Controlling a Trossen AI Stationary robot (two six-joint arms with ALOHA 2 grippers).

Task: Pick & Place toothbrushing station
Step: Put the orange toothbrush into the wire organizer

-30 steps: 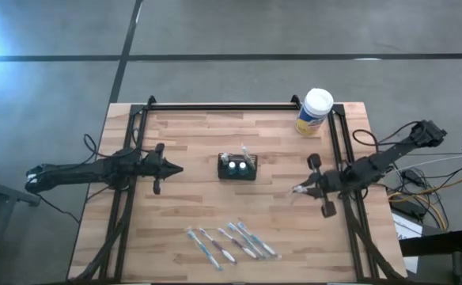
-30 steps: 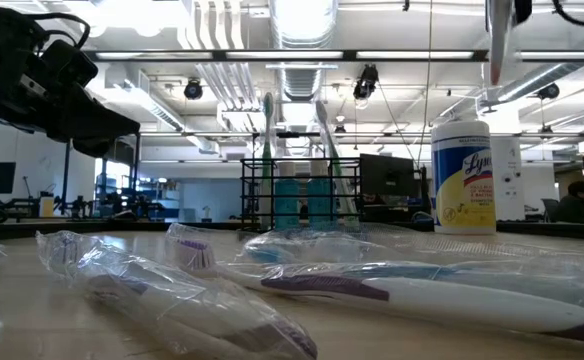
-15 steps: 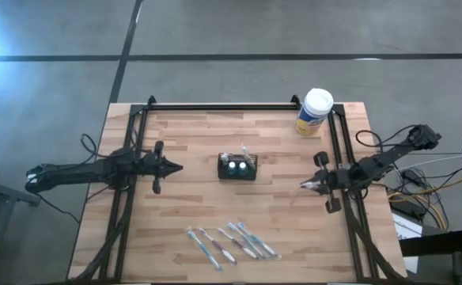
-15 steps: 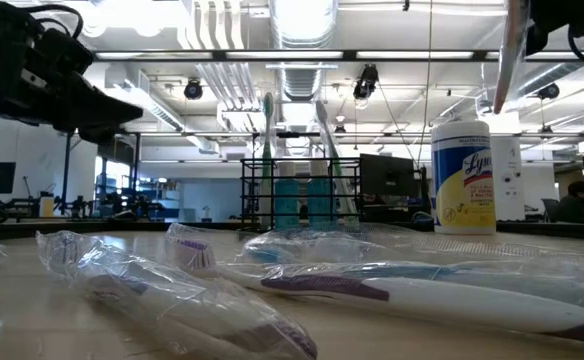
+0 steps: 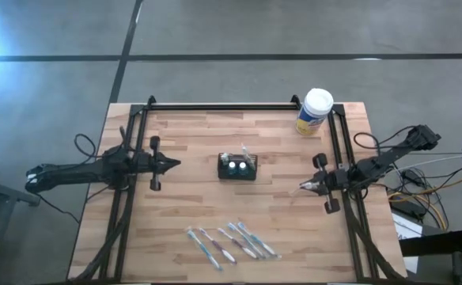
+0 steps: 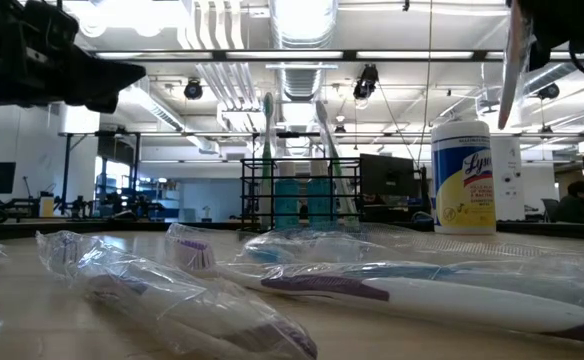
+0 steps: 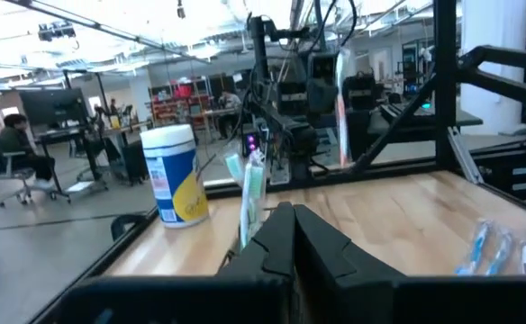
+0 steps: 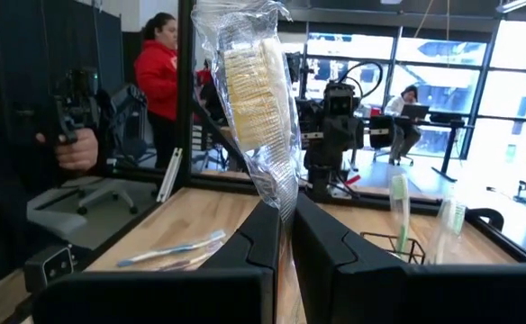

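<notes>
**Right pincer clamped on a wrapped toothbrush; basket sits mid-worktop**

Your right pincer (image 5: pixel 304 188) is over the right side of the worktop (image 5: pixel 191 138), just inside the right rail, pointing toward the middle. Its fingers are closed on a toothbrush in clear wrap (image 8: pixel 256 99); in the right wrist view the bristle head stands up out of the closed fingers, the plastic bunched around it. In the low view that same brush (image 6: pixel 513 60) hangs near the top right corner, clear of the worktop.

Your left pincer (image 5: pixel 174 165) is over the left side of the worktop, pointing toward the basket and well apart from it. Its fingers are pressed together with nothing between them, as the left wrist view shows (image 7: pixel 288 236).

The black wire-mesh basket (image 5: pixel 237 167) stands upright near the centre of the worktop, between the two pincers. From above you can see two white caps inside it, the toothpaste tubes (image 5: pixel 236 167), side by side. The low view shows the tubes standing in the basket and two toothbrushes (image 6: pixel 268 120) rising above its rim, one nearly upright and one tilted.

More wrapped toothbrushes (image 5: pixel 232 242) lie flat in a loose row on the near part of the worktop, in front of the basket and well apart from it. In the low view they fill the foreground, still in their clear wrap.

A white-lidded canister with a yellow label (image 5: pixel 314 112) stands upright at the far right corner of the worktop.

A person in a red top (image 8: pixel 159 76) is in the room beyond the worktop, in the right wrist view.
</notes>
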